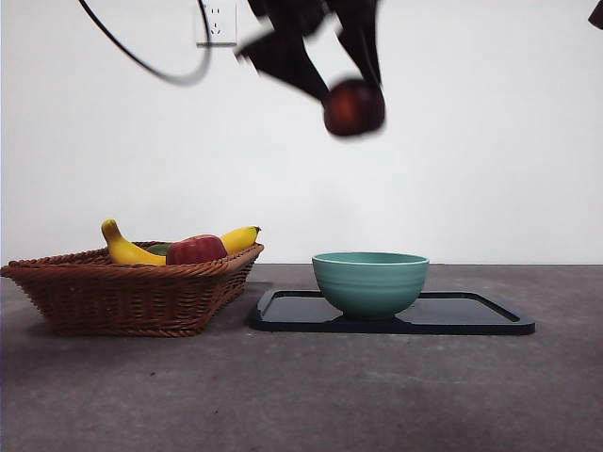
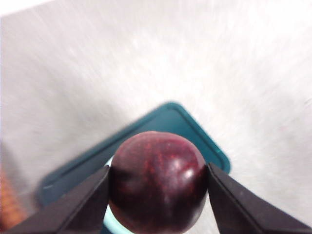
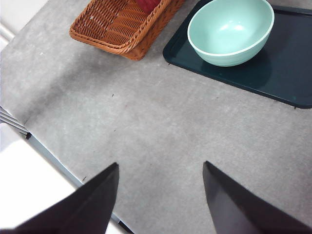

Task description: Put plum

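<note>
High in the front view the dark maroon plum (image 1: 354,106) hangs in the air, above and slightly left of the green bowl (image 1: 370,282). My left gripper (image 1: 339,71) is shut on it. The left wrist view shows the plum (image 2: 157,181) clamped between both black jaws, with the dark tray (image 2: 165,126) and a sliver of the bowl's rim below. The bowl (image 3: 231,31) stands empty on the tray (image 3: 278,73). My right gripper (image 3: 161,200) is open over bare table, near the table's edge, away from the bowl.
A wicker basket (image 1: 132,292) left of the tray holds a banana (image 1: 127,250), a red apple-like fruit (image 1: 196,250) and something green behind it. The basket (image 3: 122,24) also shows in the right wrist view. A cable (image 1: 151,61) loops at upper left.
</note>
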Motion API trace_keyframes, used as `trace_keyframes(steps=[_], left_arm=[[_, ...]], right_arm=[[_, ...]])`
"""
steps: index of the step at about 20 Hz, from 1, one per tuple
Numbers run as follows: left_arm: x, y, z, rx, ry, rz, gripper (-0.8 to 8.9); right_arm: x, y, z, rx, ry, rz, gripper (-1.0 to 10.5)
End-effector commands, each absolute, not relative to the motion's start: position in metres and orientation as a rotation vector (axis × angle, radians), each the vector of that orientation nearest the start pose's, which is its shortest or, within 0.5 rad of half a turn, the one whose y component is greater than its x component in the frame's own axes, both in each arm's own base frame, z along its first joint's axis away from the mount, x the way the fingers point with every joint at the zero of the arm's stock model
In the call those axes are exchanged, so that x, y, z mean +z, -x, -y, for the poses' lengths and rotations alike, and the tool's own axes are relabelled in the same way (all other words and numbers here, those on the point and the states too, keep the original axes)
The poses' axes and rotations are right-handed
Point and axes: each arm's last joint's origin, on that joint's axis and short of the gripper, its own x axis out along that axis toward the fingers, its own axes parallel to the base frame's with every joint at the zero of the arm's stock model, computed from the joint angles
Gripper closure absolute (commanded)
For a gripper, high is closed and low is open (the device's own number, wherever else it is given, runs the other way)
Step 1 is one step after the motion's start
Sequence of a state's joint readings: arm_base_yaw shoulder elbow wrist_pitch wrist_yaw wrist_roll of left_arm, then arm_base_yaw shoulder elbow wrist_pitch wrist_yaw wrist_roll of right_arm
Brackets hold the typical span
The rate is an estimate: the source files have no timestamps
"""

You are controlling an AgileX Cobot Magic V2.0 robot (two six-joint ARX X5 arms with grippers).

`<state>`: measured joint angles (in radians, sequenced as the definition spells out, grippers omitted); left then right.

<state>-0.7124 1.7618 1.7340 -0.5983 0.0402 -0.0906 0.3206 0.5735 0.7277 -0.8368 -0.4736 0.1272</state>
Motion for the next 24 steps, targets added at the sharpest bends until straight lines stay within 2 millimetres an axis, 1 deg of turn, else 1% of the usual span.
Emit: trace_keyframes(steps=[1, 3, 5, 6, 8, 10, 12, 14, 16, 18, 21, 24], left_arm=[[0.402, -0.277, 0.234, -0.699, -0.112, -0.558, 5.42], [0.423, -0.26, 0.209, -0.678, -0.108, -0.542, 5.43], [0.437, -0.248, 0.187, -0.647, -0.099, -0.541, 5.43], [0.441, -0.243, 0.176, -0.629, -0.096, -0.547, 5.43], [0.442, -0.234, 0.156, -0.589, -0.09, -0.557, 5.43], [0.434, -0.226, 0.139, -0.554, -0.082, -0.567, 5.43], [0.419, -0.219, 0.125, -0.519, -0.074, -0.574, 5.43], [0.396, -0.216, 0.112, -0.485, -0.07, -0.562, 5.43], [0.37, -0.217, 0.102, -0.45, -0.062, -0.556, 5.43], [0.342, -0.223, 0.096, -0.419, -0.066, -0.574, 5.43], [0.304, -0.233, 0.093, -0.39, -0.066, -0.607, 5.43], [0.275, -0.246, 0.094, -0.377, -0.079, -0.635, 5.43]], right_arm=[[0.286, -0.095, -0.046, 0.725, -0.159, -0.738, 6.7], [0.286, -0.095, -0.046, 0.725, -0.159, -0.738, 6.7], [0.286, -0.095, -0.046, 0.725, -0.159, -0.738, 6.7], [0.286, -0.095, -0.046, 0.724, -0.158, -0.738, 6.7], [0.286, -0.095, -0.046, 0.725, -0.159, -0.739, 6.7], [0.286, -0.095, -0.046, 0.725, -0.159, -0.738, 6.7], [0.286, -0.095, -0.046, 0.725, -0.159, -0.738, 6.7], [0.286, -0.095, -0.046, 0.724, -0.159, -0.738, 6.7], [0.286, -0.095, -0.046, 0.724, -0.159, -0.738, 6.7], [0.286, -0.095, -0.046, 0.724, -0.159, -0.738, 6.7], [0.286, -0.095, -0.046, 0.724, -0.159, -0.739, 6.7], [0.286, -0.095, -0.046, 0.724, -0.159, -0.738, 6.7]])
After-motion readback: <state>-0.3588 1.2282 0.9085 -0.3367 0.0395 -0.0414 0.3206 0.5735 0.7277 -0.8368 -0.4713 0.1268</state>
